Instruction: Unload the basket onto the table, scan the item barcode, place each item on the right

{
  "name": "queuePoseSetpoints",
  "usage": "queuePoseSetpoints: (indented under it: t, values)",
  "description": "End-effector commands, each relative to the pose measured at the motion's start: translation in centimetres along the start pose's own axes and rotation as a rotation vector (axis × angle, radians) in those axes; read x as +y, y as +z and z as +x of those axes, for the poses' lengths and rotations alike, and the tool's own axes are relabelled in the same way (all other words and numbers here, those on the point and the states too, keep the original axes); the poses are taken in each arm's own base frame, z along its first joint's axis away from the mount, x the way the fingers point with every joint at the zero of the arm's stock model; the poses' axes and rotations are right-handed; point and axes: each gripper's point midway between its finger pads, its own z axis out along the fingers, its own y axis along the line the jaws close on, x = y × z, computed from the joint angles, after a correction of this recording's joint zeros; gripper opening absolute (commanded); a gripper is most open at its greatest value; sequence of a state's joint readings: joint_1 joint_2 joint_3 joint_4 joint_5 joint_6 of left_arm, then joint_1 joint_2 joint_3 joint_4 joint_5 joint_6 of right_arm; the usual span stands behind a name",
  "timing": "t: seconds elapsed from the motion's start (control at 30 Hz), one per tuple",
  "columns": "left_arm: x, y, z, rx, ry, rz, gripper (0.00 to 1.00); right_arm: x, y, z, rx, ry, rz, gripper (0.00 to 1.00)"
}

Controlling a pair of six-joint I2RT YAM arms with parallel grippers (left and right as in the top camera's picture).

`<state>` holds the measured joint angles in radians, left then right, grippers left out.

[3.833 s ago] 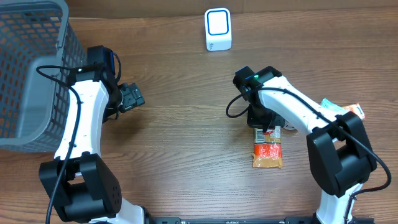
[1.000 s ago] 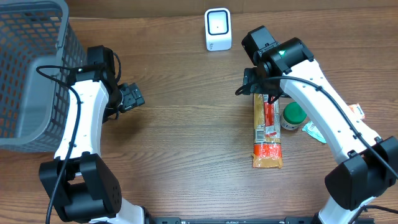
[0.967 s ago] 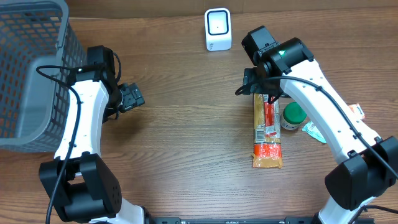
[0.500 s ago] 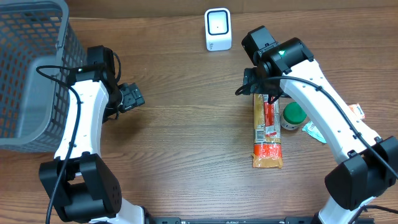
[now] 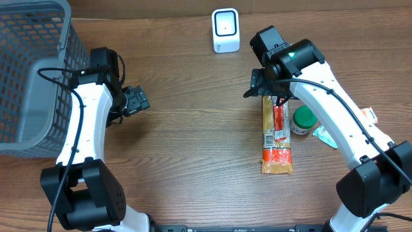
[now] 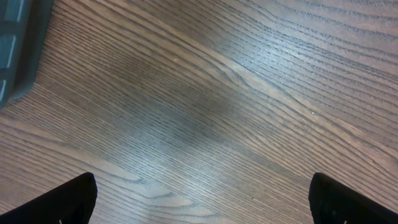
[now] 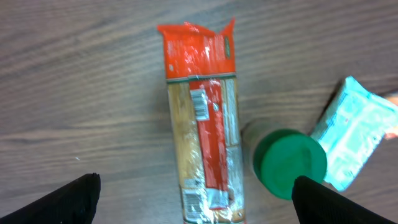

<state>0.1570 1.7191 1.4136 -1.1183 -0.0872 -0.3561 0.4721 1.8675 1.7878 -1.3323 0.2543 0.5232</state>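
Note:
The item is a long clear packet of pasta [image 5: 276, 138] with red and orange ends, lying flat on the table right of centre. In the right wrist view the packet [image 7: 202, 137] runs lengthwise between my fingers, and a barcode label [image 7: 193, 205] shows on its near end. My right gripper [image 5: 270, 90] hangs above the packet's far end, open and empty [image 7: 199, 205]. The white scanner [image 5: 226, 30] with a blue-lit window stands at the back. My left gripper [image 5: 138, 101] stands open over bare wood [image 6: 202, 202] at the left.
A green-lidded jar [image 5: 303, 120] stands just right of the packet, with a teal packet [image 5: 325, 136] beside it. They also appear in the right wrist view, the jar [image 7: 289, 163] and the teal packet [image 7: 351, 143]. A grey mesh basket [image 5: 32, 77] fills the far left.
Since the earliest frame my right arm has swung toward the back, uncovering the packet and the green-lidded jar. Over the last second only my right arm has moved.

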Motion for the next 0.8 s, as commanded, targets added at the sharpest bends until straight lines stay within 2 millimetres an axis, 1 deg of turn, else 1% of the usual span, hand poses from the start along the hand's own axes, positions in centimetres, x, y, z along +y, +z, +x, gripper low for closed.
queuePoseSetpoints:
  t: [0.0, 0.07, 0.1, 0.17, 0.23, 0.27, 0.3, 0.37, 0.43, 0.47, 0.57, 0.67, 0.77]
  values:
    - [-0.2, -0.6, -0.3, -0.022, 0.013, 0.003, 1.0, 0.1, -2.8, -1.8, -0.108, 0.028, -0.064, 1.0]
    - [-0.2, -0.6, -0.3, -0.022, 0.013, 0.003, 1.0, 0.3, -5.3, -3.1, -0.196, 0.054, -0.123, 1.0]
    - [-0.2, -0.6, -0.3, -0.022, 0.013, 0.003, 1.0, 0.2, -7.0, -3.6, -0.247, 0.068, -0.158, 1.0]
    - [-0.2, -0.6, -0.3, -0.022, 0.013, 0.003, 1.0, -0.2, -11.1, -4.7, -0.362, 0.101, -0.239, 1.0]
    - [-0.2, -0.6, -0.3, -0.023, 0.013, 0.003, 1.0, -1.0, -15.3, -5.3, -0.475, 0.133, -0.314, 1.0]
    - [-0.2, -0.6, -0.3, -0.023, 0.013, 0.003, 1.0, -1.6, -17.8, -5.4, -0.542, 0.139, -0.354, 1.0]
    - [-0.2, -0.6, -0.3, -0.023, 0.013, 0.003, 1.0, -2.2, -19.8, -5.3, -0.592, 0.136, -0.382, 1.0]
    - [-0.2, -0.6, -0.3, -0.023, 0.013, 0.003, 1.0, -3.9, -24.0, -4.5, -0.699, 0.115, -0.433, 1.0]
    - [-0.2, -0.6, -0.3, -0.022, 0.013, 0.003, 1.0, -6.1, -27.9, -2.8, -0.798, 0.097, -0.467, 1.0]
    - [-0.2, -0.6, -0.3, -0.023, 0.013, 0.003, 1.0, -7.2, -29.4, -1.9, -0.84, 0.088, -0.478, 1.0]
    - [-0.2, -0.6, -0.3, -0.022, 0.013, 0.003, 1.0, -10.8, -32.6, 1.7, -0.945, 0.095, -0.512, 1.0]
    - [-0.2, -0.6, -0.3, -0.023, 0.013, 0.003, 1.0, -13.9, -33.9, 5.9, -1.006, 0.116, -0.551, 1.0]
    - [-0.2, -0.6, -0.3, -0.023, 0.013, 0.003, 1.0, -16.7, -33.7, 10.4, -1.059, 0.132, -0.578, 1.0]
